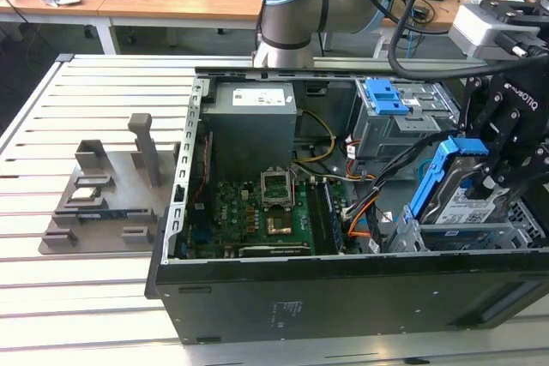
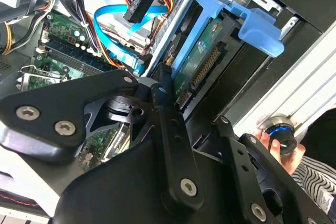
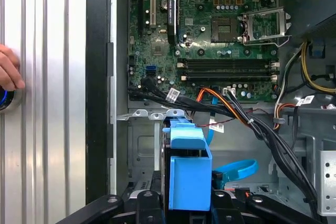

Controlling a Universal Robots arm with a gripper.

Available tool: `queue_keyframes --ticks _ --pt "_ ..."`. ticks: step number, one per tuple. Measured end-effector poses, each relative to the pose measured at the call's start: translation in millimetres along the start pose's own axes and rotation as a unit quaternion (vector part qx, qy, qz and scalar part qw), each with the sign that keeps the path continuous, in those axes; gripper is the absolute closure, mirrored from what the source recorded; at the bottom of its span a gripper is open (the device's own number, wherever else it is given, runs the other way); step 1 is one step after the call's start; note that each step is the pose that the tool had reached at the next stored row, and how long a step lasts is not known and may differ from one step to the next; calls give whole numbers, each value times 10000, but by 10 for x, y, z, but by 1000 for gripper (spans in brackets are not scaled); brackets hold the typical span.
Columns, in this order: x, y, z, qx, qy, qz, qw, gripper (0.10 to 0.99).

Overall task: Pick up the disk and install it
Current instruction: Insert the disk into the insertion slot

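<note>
An open computer case (image 1: 257, 297) lies on a slatted metal table (image 1: 94, 297), with wooden desks (image 1: 171, 2) behind and a grey slotted stand (image 1: 107, 190) at the exterior view's left. The gripper (image 1: 502, 156), jaws pinching the disk (image 1: 459, 190) (its blue caddy tilted), holds it in the drive cage (image 1: 480, 237) at the case's right end. A person's hand (image 3: 9, 74) rests on the table.
</note>
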State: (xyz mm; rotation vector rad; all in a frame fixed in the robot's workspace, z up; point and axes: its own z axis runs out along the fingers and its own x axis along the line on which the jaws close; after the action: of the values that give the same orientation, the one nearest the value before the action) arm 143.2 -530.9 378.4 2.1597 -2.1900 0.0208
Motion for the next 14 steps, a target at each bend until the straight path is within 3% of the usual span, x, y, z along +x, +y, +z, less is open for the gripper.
queue_keyframes --ticks 3,4,9,14 --pt "0 0 0 0 0 0 10000 729" --pt "0 0 1 0 0 0 10000 651" --pt "0 0 1 0 0 0 10000 667" --pt "0 0 2 0 0 0 10000 976"
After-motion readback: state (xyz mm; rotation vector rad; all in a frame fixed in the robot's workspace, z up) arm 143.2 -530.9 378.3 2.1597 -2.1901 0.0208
